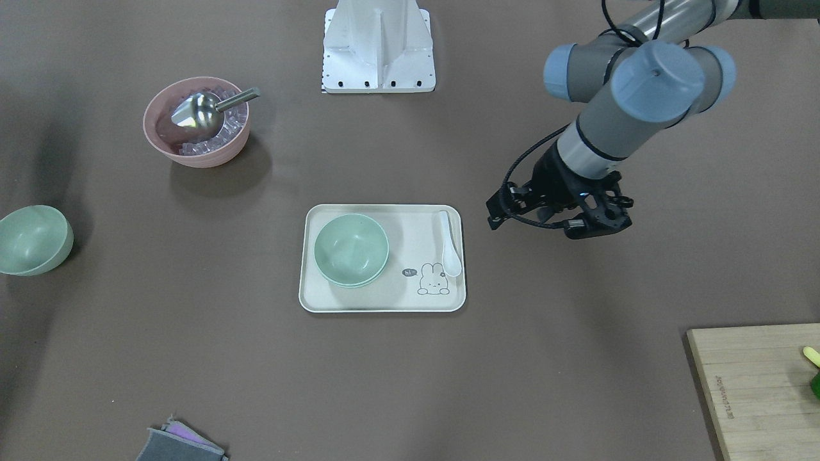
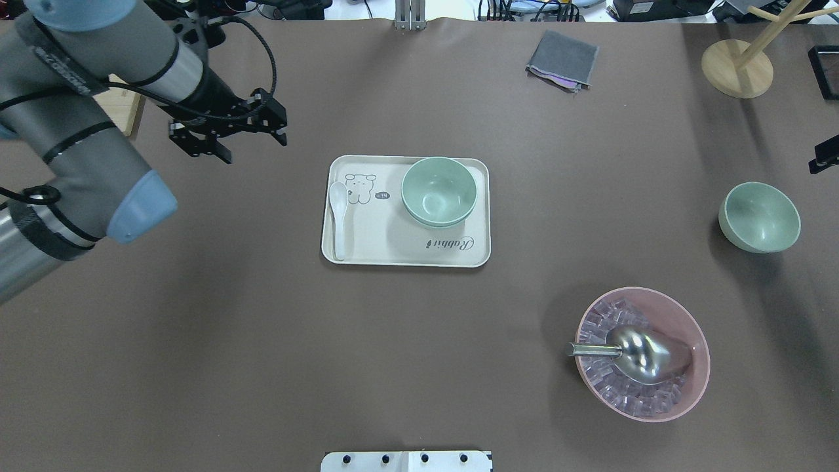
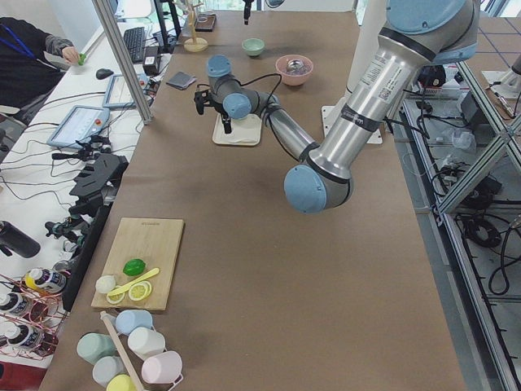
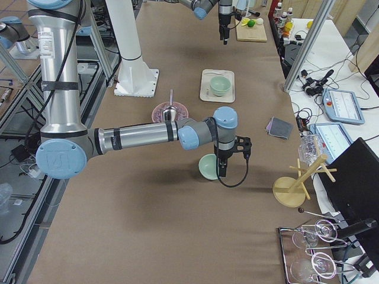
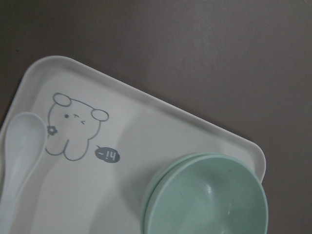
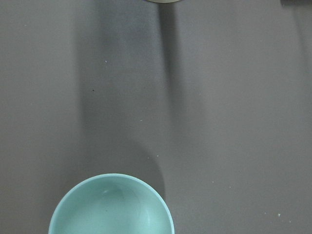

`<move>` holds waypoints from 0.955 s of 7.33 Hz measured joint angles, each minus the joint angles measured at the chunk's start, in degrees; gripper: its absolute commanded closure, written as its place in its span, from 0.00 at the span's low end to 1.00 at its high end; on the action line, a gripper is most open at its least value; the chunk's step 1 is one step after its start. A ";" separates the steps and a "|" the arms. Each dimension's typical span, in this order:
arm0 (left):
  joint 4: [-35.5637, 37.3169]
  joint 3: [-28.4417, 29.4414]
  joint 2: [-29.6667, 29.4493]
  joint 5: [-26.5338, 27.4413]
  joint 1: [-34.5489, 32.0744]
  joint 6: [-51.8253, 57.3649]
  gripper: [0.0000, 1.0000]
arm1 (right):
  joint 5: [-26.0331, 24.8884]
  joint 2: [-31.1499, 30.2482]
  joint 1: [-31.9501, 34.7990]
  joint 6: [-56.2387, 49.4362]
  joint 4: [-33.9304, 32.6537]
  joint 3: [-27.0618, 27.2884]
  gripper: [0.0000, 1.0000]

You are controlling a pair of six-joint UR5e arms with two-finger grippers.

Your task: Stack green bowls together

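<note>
The left arm (image 2: 78, 131) is looming largest in the overhead view, and at its end the left claw (image 2: 244, 145) is hanging above the table (image 2: 196, 360) with its jaws standing apart. It is hovering just off the far corner of the tray (image 2: 393, 246) on the robot's left, not touching the rim. On the tray's left end a white spoon (image 2: 338, 216) is lying crosswise beside a printed rabbit. On the tray's right end two green bowls (image 2: 438, 191) are sitting nested, one inside the other, mouths up; the left wrist view is showing both rims, the upper one slightly off-centre. A third green bowl (image 2: 759, 216) is standing upright on the table, well to the right of the tray and about level with it. The right claw (image 4: 220, 170) is pointing down just beside this bowl on its side away from the tray. Its jaws are apart, and it is not touching the bowl. To the right of the tray and nearer the robot, a pink bowl (image 2: 699, 341) is holding ice cubes (image 2: 613, 390) and a metal scoop (image 2: 645, 354), handle pointing toward the tray side. Beyond the tray, to its right, a grey cloth (image 2: 562, 59) is lying flat. Farther right, a wooden stand (image 2: 737, 65) is standing. Beyond the tray on the left, a cutting board (image 1: 756, 390) is resting at the table's edge.
</note>
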 measured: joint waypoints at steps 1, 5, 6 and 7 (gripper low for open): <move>2.21 -1.87 3.17 -0.43 -2.53 6.85 0.01 | 0.10 -0.21 -0.45 0.02 -0.02 -0.07 0.03; 3.70 -2.19 13.37 -2.93 -11.26 32.40 0.01 | 0.21 -0.53 -1.65 0.77 9.13 -7.52 0.07; 3.69 -2.16 14.75 -3.15 -12.26 35.22 0.01 | 0.20 -0.53 -2.39 2.62 12.94 -9.88 0.11; 3.66 -2.01 15.61 -3.24 -12.77 36.87 0.01 | 0.17 -0.57 -3.24 4.53 15.22 -10.98 0.14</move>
